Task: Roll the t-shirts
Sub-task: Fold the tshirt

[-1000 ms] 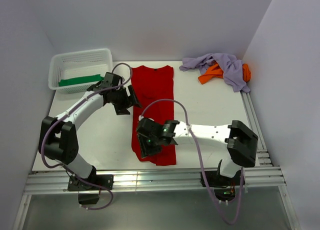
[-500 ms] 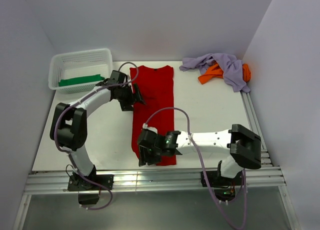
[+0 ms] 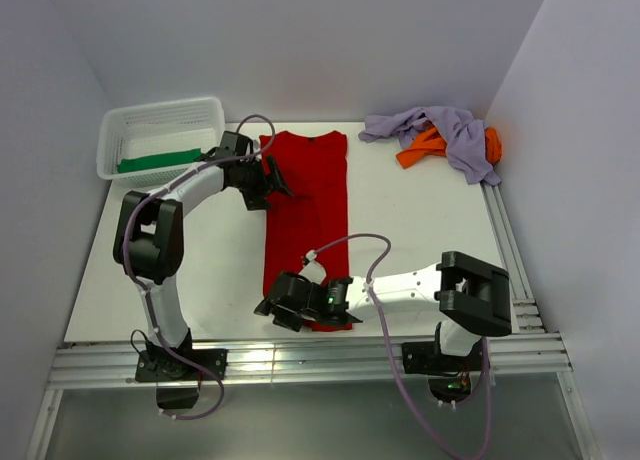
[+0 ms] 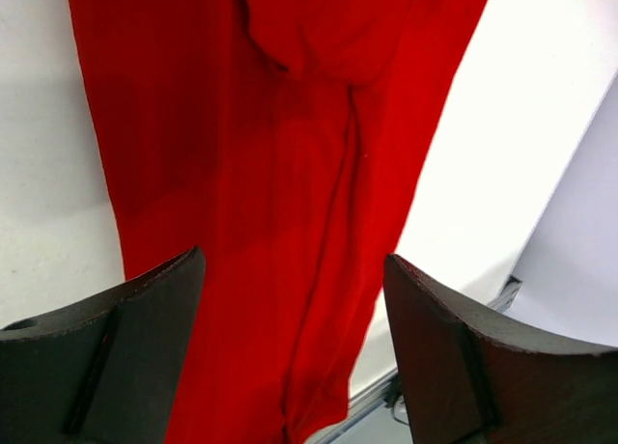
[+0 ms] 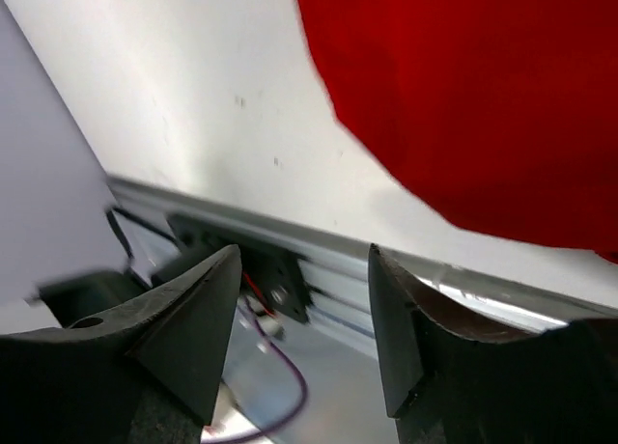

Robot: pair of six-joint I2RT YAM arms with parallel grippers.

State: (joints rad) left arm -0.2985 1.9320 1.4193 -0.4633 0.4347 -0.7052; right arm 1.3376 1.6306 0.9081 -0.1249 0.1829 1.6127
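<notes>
The red t-shirt (image 3: 308,215) lies folded into a long narrow strip down the middle of the table, collar at the far end. My left gripper (image 3: 272,183) hovers open over the strip's left edge near the collar end. In the left wrist view the red cloth (image 4: 290,174) fills the space under the open left gripper (image 4: 294,270), not pinched. My right gripper (image 3: 270,308) is open at the strip's near left corner. In its own view the red hem (image 5: 463,97) lies up and to the right of the empty right gripper (image 5: 304,270). The green t-shirt (image 3: 155,162) is in the basket. The lavender t-shirt (image 3: 440,130) and the orange t-shirt (image 3: 425,150) lie heaped together.
The white mesh basket (image 3: 160,110) stands at the far left corner. The heap of two shirts sits at the far right corner by the wall. A metal rail (image 3: 300,360) runs along the table's near edge, with cables below it (image 5: 290,386). White tabletop (image 3: 420,220) shows right of the strip.
My left gripper has moved up along the strip's left edge toward the collar. My right gripper has shifted left at the near left corner, let go of the red cloth and opened wider.
</notes>
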